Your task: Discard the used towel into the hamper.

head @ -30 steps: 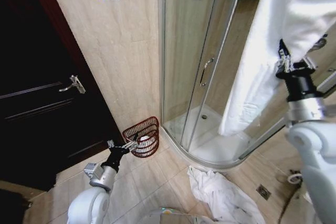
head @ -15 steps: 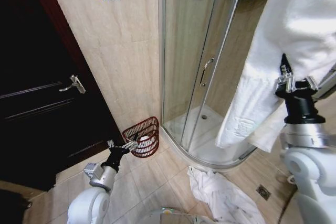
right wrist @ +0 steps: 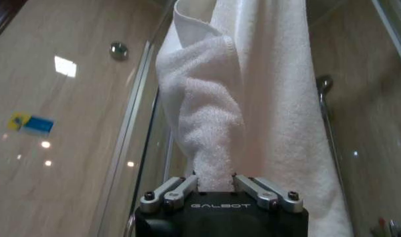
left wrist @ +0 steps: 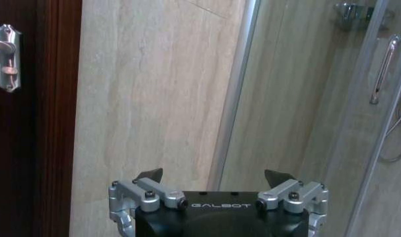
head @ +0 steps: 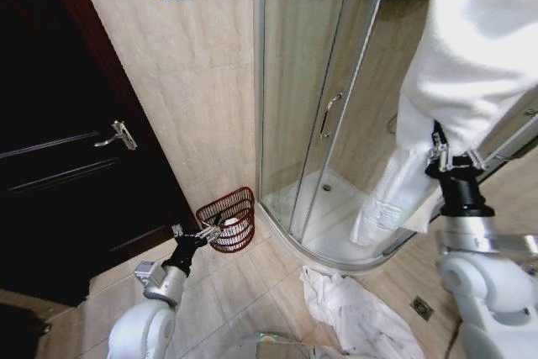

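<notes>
The used towel [head: 479, 56], large and white, hangs down from the upper right in front of the shower glass. My right gripper [head: 438, 157] is shut on a bunched fold of the towel [right wrist: 217, 123], raised at the right; the right wrist view shows the right gripper [right wrist: 214, 181] pinching the cloth between both fingers. The hamper [head: 230, 218], a reddish-brown wire basket, stands on the floor where the tiled wall meets the shower, with something white inside. My left gripper [head: 205, 231] is held low just in front of its rim. In the left wrist view the left gripper [left wrist: 214, 177] is open and holds nothing.
A curved glass shower enclosure [head: 319, 124] with a door handle [head: 329, 113] fills the middle. A dark wooden door [head: 59, 174] with a metal lever [head: 118, 134] is at the left. Another white cloth [head: 357, 313] lies crumpled on the floor tiles near a drain [head: 421, 308].
My right arm has come down and to the left with the towel in its grip, and the towel's hanging end has swung with it. The left arm and hamper have not moved.
</notes>
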Controlling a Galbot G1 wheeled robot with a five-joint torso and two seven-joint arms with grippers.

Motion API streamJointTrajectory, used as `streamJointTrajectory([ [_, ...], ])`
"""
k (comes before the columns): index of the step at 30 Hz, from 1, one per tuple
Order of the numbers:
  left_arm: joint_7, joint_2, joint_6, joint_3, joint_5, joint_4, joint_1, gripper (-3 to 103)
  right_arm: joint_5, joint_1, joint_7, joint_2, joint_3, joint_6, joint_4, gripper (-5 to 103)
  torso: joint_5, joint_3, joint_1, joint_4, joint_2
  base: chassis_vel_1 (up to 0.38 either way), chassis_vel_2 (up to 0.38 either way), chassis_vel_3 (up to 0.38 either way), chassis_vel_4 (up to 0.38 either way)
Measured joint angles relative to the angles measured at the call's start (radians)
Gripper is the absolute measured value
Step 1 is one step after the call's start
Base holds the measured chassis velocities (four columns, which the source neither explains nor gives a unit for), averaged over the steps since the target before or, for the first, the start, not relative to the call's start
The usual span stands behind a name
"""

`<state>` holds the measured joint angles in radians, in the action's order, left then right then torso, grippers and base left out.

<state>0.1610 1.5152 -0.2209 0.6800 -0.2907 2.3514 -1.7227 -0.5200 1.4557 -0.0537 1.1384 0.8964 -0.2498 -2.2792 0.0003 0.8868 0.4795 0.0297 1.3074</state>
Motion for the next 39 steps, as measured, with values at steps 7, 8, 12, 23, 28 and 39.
streamJointTrajectory([
  [7,0.0,0.0,0.0,0.0,0.0,0.0,0.0,100,0.074,0.091,-0.042,0.061,-0.03,-0.106,0.008,11,-0.0004,0.0,0.0,0.0001,0.0,0.0,0.0,0.0,0.0],
  [8,0.0,0.0,0.0,0.0,0.0,0.0,0.0,100,0.083,0.101,-0.043,0.068,-0.035,-0.121,0.01,11,-0.0004,0.0,0.0,0.0002,0.0,0.0,0.0,0.0,0.0],
  [12,0.0,0.0,0.0,0.0,0.0,0.0,0.0,100,0.094,0.128,-0.057,0.083,-0.054,-0.161,-0.002,11,-0.0001,0.0,0.0,0.0001,0.0,0.0,0.0,0.0,0.0],
  [23,0.0,0.0,0.0,0.0,0.0,0.0,0.0,100,0.1,0.133,-0.016,0.086,-0.042,-0.126,-0.164,11,-0.0003,0.0,0.0,0.0002,0.0,0.0,0.0,0.0,0.0],
  [28,0.0,0.0,0.0,0.0,0.0,0.0,0.0,100,0.096,0.139,0.049,0.075,-0.007,-0.071,-0.222,11,-0.0012,0.0,0.0,-0.0003,0.0,0.0,0.0,0.0,0.0],
  [39,0.0,0.0,0.0,0.0,0.0,0.0,0.0,100,0.018,0.098,0.119,0.03,0.057,0.026,-0.225,11,-0.0002,0.0,0.0,0.0001,0.0,0.0,0.0,0.0,0.0],
])
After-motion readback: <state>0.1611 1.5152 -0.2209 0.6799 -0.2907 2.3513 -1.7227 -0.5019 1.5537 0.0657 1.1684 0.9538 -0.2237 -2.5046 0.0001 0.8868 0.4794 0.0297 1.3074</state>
